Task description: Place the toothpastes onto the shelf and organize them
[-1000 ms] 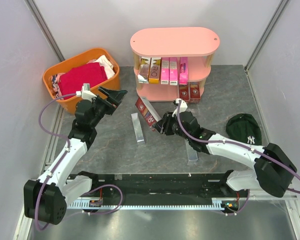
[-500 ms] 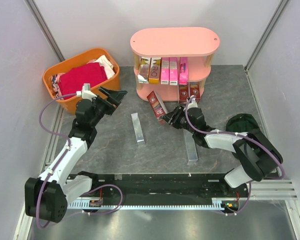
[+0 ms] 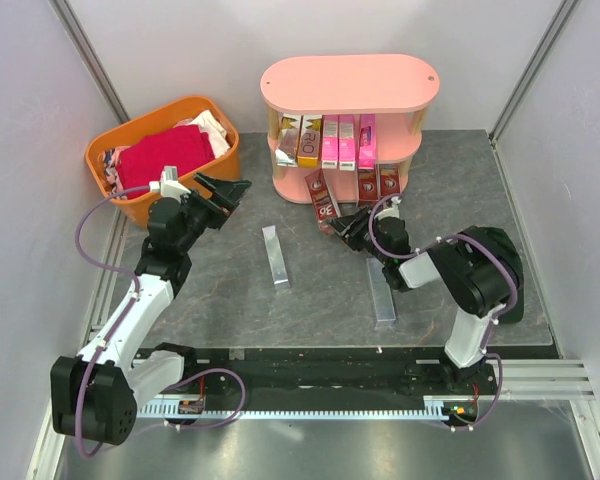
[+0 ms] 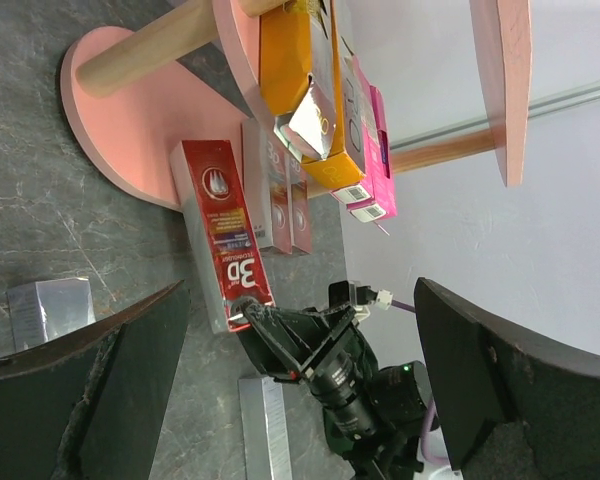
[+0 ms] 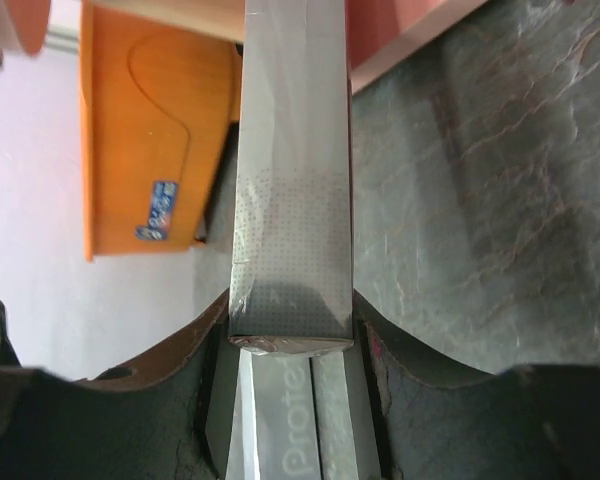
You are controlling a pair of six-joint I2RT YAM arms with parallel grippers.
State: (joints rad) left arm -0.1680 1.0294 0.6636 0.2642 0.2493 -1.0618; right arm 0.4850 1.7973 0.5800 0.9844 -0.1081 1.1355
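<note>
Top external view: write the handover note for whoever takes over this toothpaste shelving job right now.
Left hand: open, empty, raised beside the orange basket.
Right hand: shut on a dark red carton, whose far end is at the bottom tier of the shelf.
Done: a row of cartons stands on the middle tier; two dark red ones stand on the bottom tier.
Left: seat the held carton, then shelve the two silver cartons lying on the table.
</note>
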